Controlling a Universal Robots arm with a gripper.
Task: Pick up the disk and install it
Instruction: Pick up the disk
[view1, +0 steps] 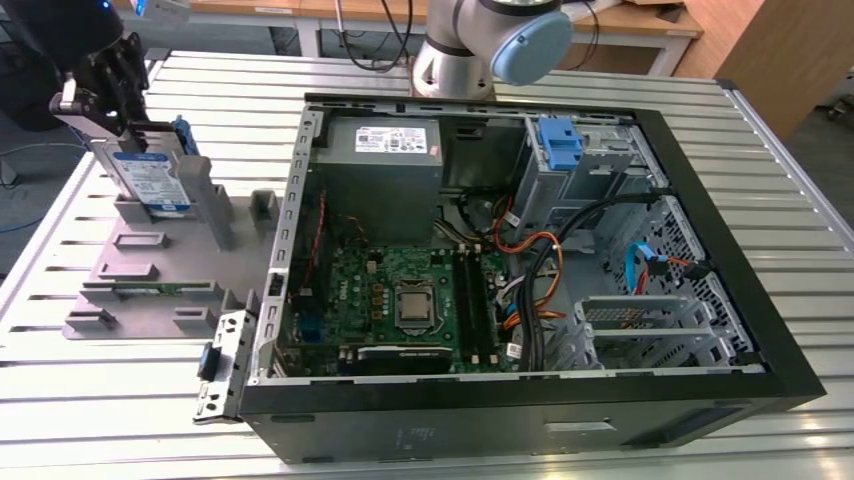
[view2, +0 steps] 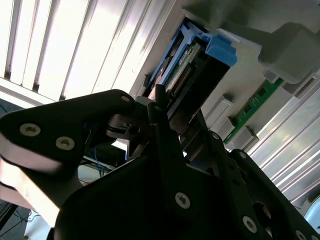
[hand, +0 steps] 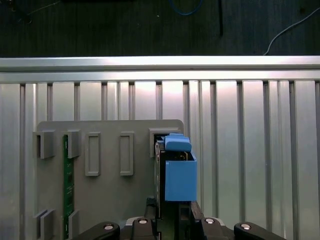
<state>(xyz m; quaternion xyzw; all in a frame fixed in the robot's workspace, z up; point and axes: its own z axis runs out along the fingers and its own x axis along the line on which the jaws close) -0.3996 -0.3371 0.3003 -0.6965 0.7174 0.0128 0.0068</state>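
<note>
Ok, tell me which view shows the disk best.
The exterior view: the disk stands upright in the grey holder, its labelled face showing. The first wrist view has it edge-on; the second wrist view catches its connector end.

Open computer case (view1: 534, 425) beside grey fixture plate (view1: 187, 262)

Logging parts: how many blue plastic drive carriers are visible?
2: one on the disk at the grey fixture, exterior view's left; the second carrier in the computer case. Others may be hidden.
</note>
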